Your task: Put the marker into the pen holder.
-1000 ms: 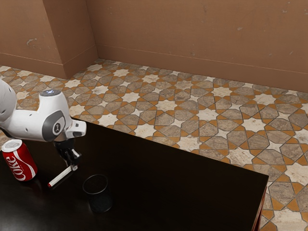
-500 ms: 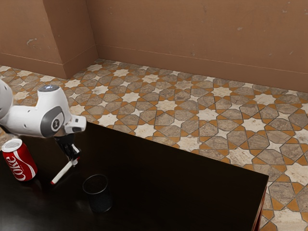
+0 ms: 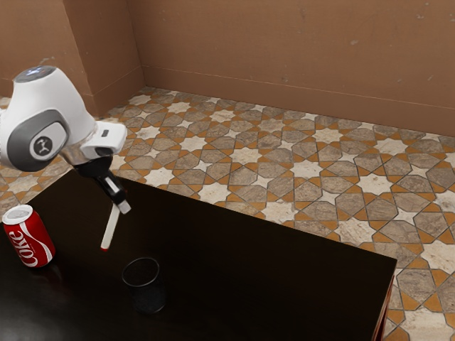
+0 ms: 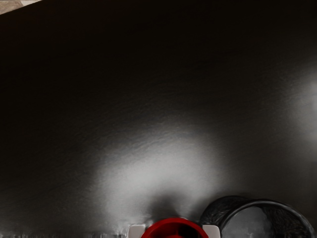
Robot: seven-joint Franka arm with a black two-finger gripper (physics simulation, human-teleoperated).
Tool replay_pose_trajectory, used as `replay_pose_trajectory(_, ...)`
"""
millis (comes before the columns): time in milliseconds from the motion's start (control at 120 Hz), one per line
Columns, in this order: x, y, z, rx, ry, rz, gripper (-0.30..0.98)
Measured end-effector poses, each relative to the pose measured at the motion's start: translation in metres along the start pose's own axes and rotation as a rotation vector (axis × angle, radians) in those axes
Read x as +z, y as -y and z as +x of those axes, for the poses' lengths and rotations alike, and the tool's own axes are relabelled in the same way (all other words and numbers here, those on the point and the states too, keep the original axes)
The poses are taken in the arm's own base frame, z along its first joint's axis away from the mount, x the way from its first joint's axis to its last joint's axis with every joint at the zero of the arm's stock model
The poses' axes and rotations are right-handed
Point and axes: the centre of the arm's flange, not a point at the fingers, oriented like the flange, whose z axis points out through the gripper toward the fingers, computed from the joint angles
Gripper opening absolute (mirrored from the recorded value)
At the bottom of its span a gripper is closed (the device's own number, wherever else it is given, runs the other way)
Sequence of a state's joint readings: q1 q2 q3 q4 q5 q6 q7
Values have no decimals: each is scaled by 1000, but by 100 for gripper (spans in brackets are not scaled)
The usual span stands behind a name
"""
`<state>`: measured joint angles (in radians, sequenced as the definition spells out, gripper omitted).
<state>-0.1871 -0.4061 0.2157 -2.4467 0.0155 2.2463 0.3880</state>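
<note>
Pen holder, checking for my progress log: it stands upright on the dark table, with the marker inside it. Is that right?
Not quite: the marker is outside the pen holder, gripped by the tool, as the exterior view shows. The holder does stand upright on the dark table.

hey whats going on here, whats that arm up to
The robot arm has the marker gripped between the fingers of its gripper, tilted with its red end down, above the dark table. The marker is not in the black pen holder yet; the holder stands upright on the table. A red Coke can also stands there, untouched.
</note>
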Motion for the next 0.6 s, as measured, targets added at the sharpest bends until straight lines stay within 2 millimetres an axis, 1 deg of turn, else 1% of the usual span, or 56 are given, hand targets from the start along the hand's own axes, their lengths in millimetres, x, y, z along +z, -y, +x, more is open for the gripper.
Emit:
replay_pose_trajectory(42,4,-17,0,29,12,-13,-9)
replay_pose_trajectory(125,9,-55,10,96,18,-33,-9)
replay_pose_trajectory(158,10,-64,14,110,15,-36,-8)
replay_pose_trajectory(192,15,-69,18,113,19,-38,-8)
replay_pose_trajectory(275,32,-72,22,97,34,-41,-8)
replay_pose_trajectory(425,37,-68,24,60,21,-37,-8)
replay_pose_trajectory(525,50,-67,26,41,34,-33,-7)
replay_pose_trajectory(600,57,-66,26,28,39,-32,-7)
